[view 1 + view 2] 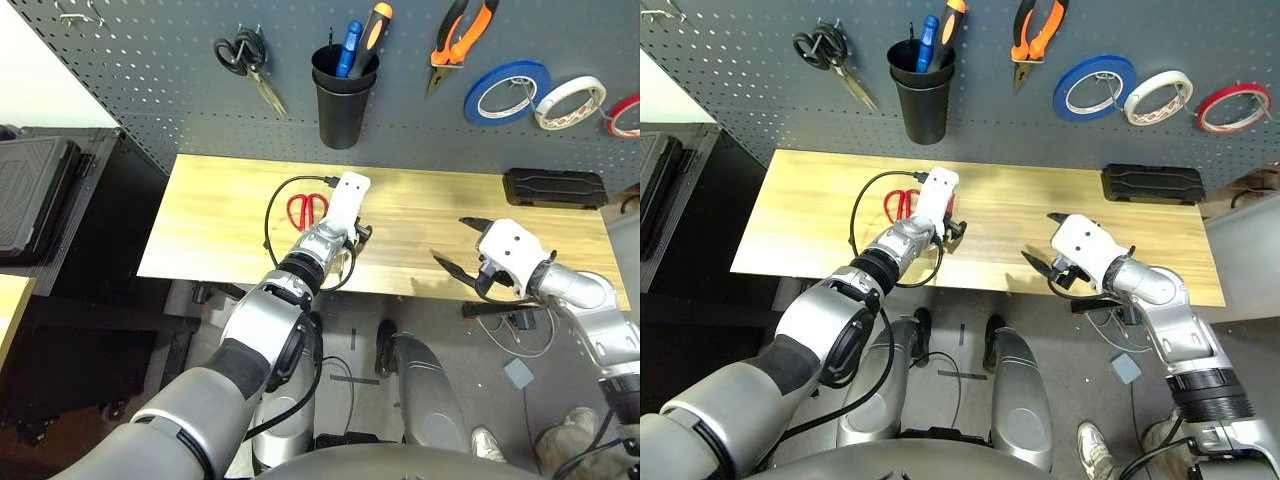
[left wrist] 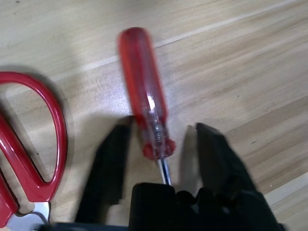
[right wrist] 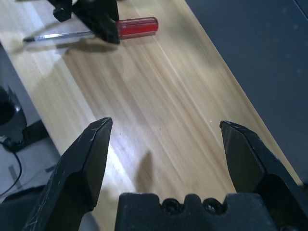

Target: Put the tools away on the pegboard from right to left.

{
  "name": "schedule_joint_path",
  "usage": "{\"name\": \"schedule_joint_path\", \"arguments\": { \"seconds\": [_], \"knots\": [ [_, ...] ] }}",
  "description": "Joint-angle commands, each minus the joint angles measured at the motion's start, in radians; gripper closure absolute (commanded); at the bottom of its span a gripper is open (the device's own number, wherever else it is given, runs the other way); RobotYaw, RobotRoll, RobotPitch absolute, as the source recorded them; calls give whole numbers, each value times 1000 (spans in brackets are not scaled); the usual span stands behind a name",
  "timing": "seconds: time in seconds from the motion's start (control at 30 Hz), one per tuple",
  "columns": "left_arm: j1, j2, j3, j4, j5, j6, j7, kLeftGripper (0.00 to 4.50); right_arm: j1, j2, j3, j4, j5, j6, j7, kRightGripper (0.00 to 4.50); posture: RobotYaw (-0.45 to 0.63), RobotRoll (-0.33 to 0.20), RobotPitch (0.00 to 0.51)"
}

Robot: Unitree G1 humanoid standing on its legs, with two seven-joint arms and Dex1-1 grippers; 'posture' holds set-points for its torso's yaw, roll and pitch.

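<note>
Three tape rings on the dark grey pegboard point(image 1: 740, 60): one blue point(image 1: 1095, 87), one white point(image 1: 1157, 96), one thin red point(image 1: 1234, 107). Two scissors: black-handled point(image 1: 830, 55), red-handled point(image 1: 902, 204). One orange-and-black pliers point(image 1: 1036, 35), one black cup point(image 1: 922, 92), one red-handled screwdriver point(image 2: 144, 91).

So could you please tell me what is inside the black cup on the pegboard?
Standing in the black plastic cup are a blue-handled tool and an orange-and-black-handled one, handles up. The cup wall hides their lower ends, so what kind of tools they are cannot be seen.
</note>
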Motion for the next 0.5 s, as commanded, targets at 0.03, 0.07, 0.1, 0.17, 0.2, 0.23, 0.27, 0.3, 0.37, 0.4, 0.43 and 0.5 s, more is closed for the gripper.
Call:
{"name": "schedule_joint_path", "arguments": {
  "seconds": [0.03,0.07,0.1,0.17,0.2,0.23,0.27,0.3,0.37,0.4,0.43,0.5],
  "knots": [
    [11,-15,22,34,6,-3,16,3642,26,-18,-22,-35,21,30,16,0,58,0,307],
    [11,-15,27,35,7,-5,19,3789,27,-19,-23,-39,22,33,17,0,58,0,307],
    [10,-15,31,36,8,-7,22,3789,28,-20,-24,-41,22,36,18,0,58,0,307],
    [7,-15,41,33,6,-8,27,3789,28,-21,-24,-43,23,39,19,0,58,0,307],
    [4,-16,50,29,-2,-4,22,3789,28,-22,-24,-41,23,37,19,0,58,0,307],
    [3,-17,57,22,-7,-4,13,3789,28,-21,-23,-38,22,35,19,0,66,0,310],
    [4,-18,56,13,-6,-10,1,3789,26,-20,-21,-33,20,32,19,0,74,0,310],
    [9,-23,49,2,2,-24,-11,3789,23,-18,-20,-26,19,30,18,0,74,0,310],
    [26,-39,40,-27,6,-21,-29,3789,12,-13,-14,-8,16,23,17,0,81,0,309],
    [40,-44,32,-49,9,-22,-39,3789,4,-9,-11,3,14,17,15,0,81,0,309],
    [56,-47,28,-74,9,-22,-49,3789,-3,-5,-7,14,11,12,13,0,91,0,308],
    [98,-40,25,-152,0,-14,-62,3789,-18,3,-3,36,8,3,9,0,91,0,308]
  ]
}}
